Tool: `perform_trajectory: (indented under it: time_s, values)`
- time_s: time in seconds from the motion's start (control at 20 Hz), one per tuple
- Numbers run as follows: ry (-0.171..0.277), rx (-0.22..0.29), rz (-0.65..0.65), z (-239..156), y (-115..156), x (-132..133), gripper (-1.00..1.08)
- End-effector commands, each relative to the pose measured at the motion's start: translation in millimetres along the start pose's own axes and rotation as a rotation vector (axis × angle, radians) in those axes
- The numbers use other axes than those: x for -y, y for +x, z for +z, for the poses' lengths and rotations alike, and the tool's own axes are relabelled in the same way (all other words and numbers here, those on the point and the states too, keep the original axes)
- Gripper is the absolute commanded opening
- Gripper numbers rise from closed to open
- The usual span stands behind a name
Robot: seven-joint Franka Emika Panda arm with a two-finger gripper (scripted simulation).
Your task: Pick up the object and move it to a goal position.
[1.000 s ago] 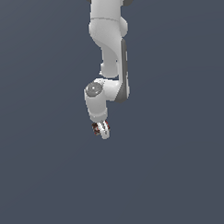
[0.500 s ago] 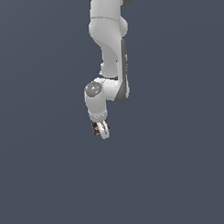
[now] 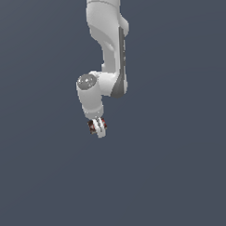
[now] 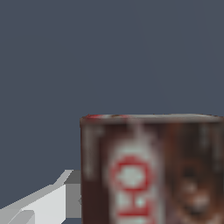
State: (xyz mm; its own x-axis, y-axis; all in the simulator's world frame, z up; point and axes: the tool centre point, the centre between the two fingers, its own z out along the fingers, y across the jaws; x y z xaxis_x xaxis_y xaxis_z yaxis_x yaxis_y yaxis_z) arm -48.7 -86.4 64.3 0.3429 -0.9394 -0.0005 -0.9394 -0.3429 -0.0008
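At arm's tip | gripper (image 3: 99, 128) closed on brown box (image 4: 153, 170) | whitish label w/ red letters

Exterior view set well back from the arm (image 3: 107, 50), facing it against a plain dark grey ground, the arm reaching in from the upper edge and the pincer (image 3: 98, 127) small near the middle of the frame. Wrist view mounted on the arm, very close in, its lower right filled by the box (image 4: 151, 168), blurred at that range, with one white finger (image 4: 39, 203) alongside. Shared between both: pincer tip, box (image 3: 92, 126) and grey ground.
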Motion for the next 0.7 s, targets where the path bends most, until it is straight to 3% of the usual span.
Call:
perform_trajectory:
  time_s: [0.0,0.65]
  values:
    - [0.000,-0.001,0.001,-19.8,9.1,0.6,-1.00]
    - [-0.002,-0.002,0.002,-151.6,69.2,6.6,-1.00]
